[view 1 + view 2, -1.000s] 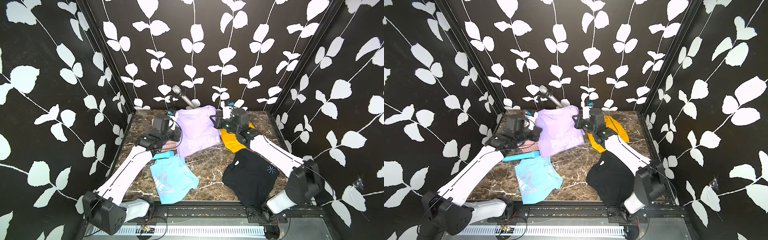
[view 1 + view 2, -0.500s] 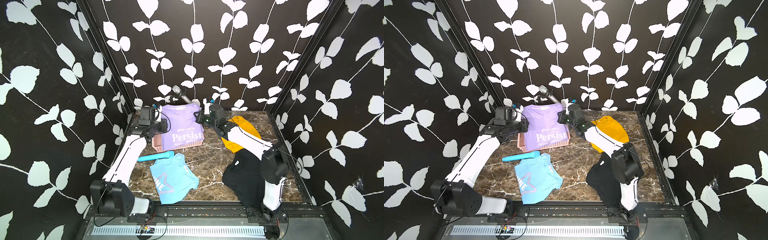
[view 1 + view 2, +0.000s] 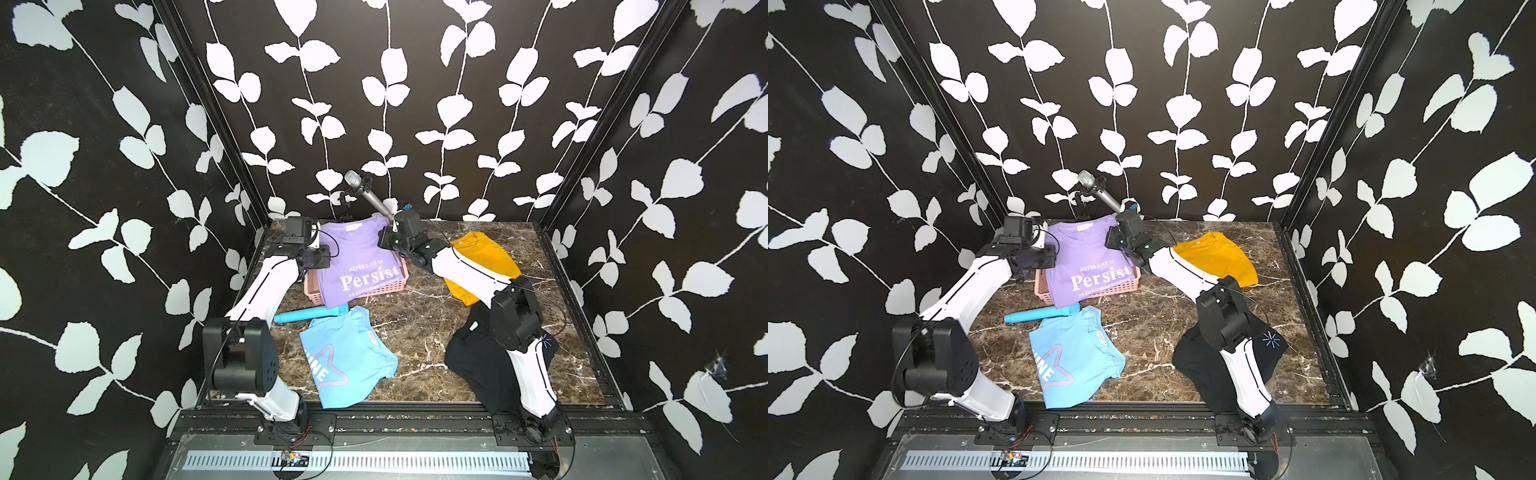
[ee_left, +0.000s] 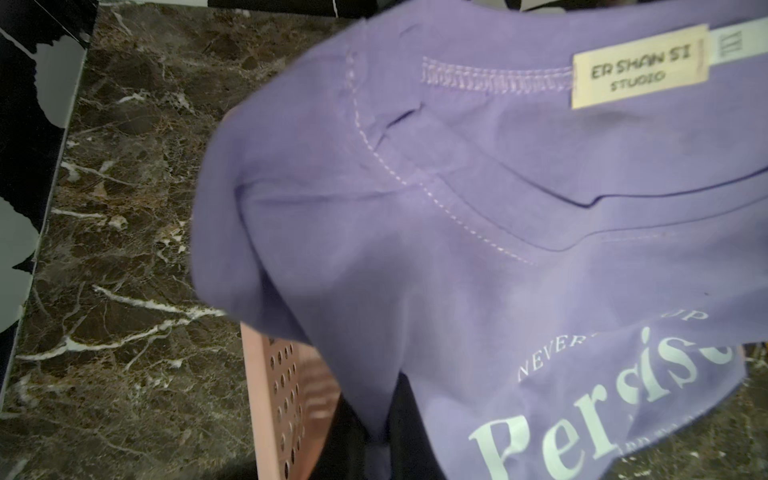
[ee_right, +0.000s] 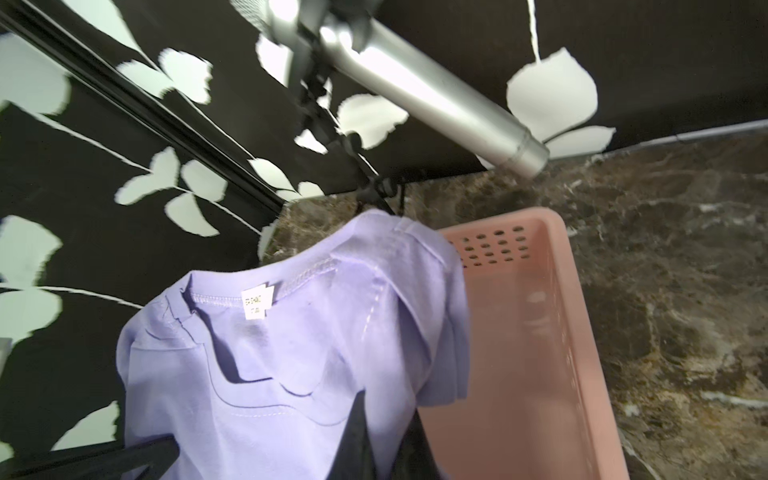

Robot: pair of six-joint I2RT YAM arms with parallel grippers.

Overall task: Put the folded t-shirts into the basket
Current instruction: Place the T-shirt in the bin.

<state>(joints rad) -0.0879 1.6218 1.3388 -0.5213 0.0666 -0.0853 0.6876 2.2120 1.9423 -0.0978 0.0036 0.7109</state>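
The light blue t-shirt (image 3: 345,357) and black t-shirt (image 3: 469,365) lie on the surface (image 3: 424,324) well back from the pincers, toward the arm bases. The mustard t-shirt (image 3: 486,253) is beside the right arm. Below and between the pincers sits the pink basket (image 3: 311,293), with the lilac t-shirt (image 3: 357,257) draped over its near rim. The best move looks like lowering both corners level and carrying them slightly farther out so the hem drops inside, minding the microphone (image 3: 365,193) just beyond. The left pincer (image 3: 321,264) and right pincer (image 3: 384,241) are each clamped tight on a shoulder corner of the lilac t-shirt.
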